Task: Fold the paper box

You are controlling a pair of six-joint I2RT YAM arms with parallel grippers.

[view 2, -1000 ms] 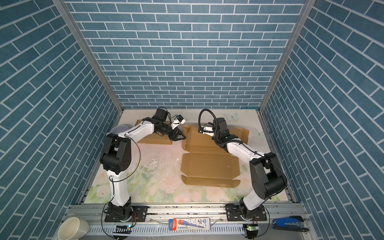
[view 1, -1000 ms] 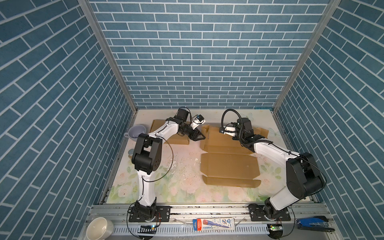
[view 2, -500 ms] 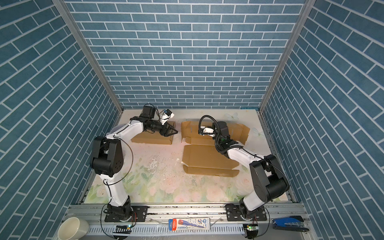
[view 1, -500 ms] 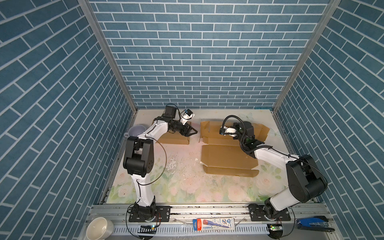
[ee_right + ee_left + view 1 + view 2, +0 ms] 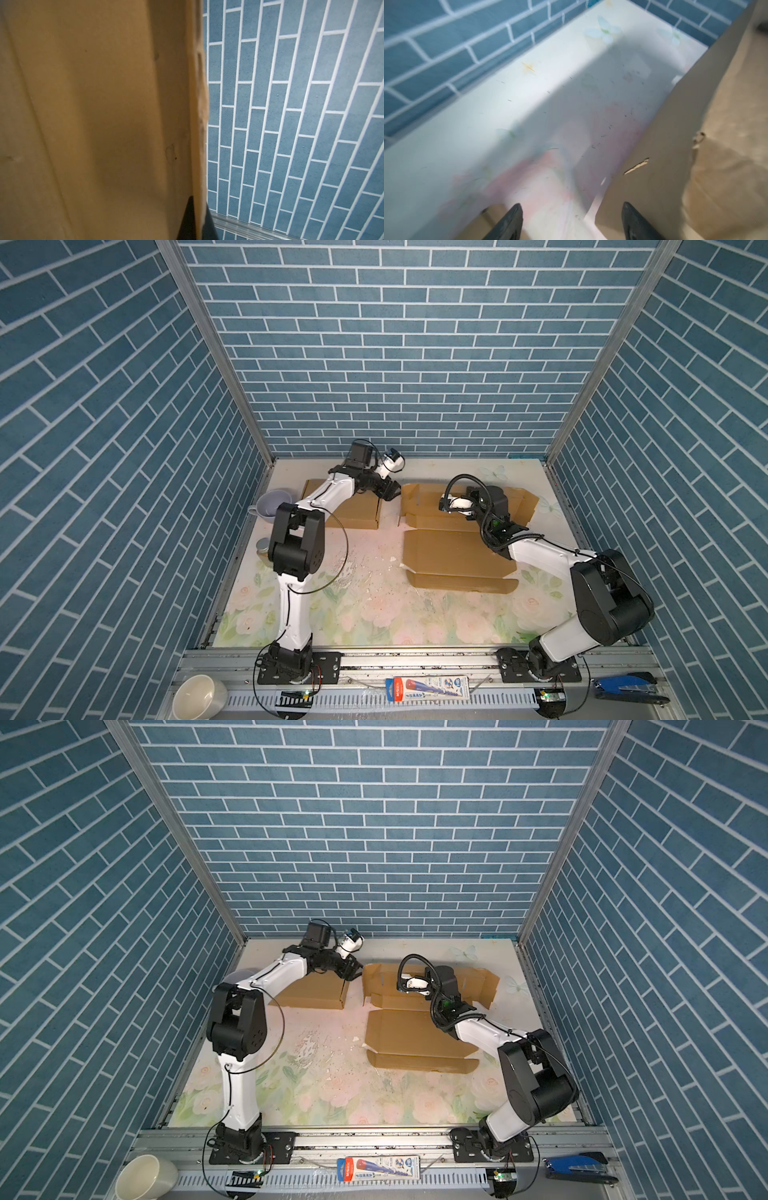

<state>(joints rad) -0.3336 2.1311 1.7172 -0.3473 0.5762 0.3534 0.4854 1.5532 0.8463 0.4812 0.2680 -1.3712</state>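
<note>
Brown cardboard, the box (image 5: pixel 453 549) lies on the right half of the counter (image 5: pixel 365 614) and shows in both top views. Its wide middle panel and near flap lie flat, while its far panel and left end flap stand up. The right pincer (image 5: pixel 198 209) is clamped on the far panel's edge. In the right wrist view its fingers (image 5: pixel 188 220) sit one on either side of the board, with the blue wall (image 5: pixel 291 104) behind.

The left pincer (image 5: pixel 390 491) hangs at the far side, just left of the standing end flap. It is spread wide and holds nothing. In the blurred left wrist view, bare counter shows between the two tips. One tip is right by the flap, though we cannot tell whether it touches.

A second cardboard piece (image 5: pixel 357 516) lies at the far left under the left arm, with a lilac cup (image 5: pixel 272 506) just left of it. Beyond the counter's near edge we see a white cup (image 5: pixel 199 699) at the left, a packet (image 5: pixel 428 688) in the middle and a blue stapler (image 5: pixel 627 688) at the right.
</note>
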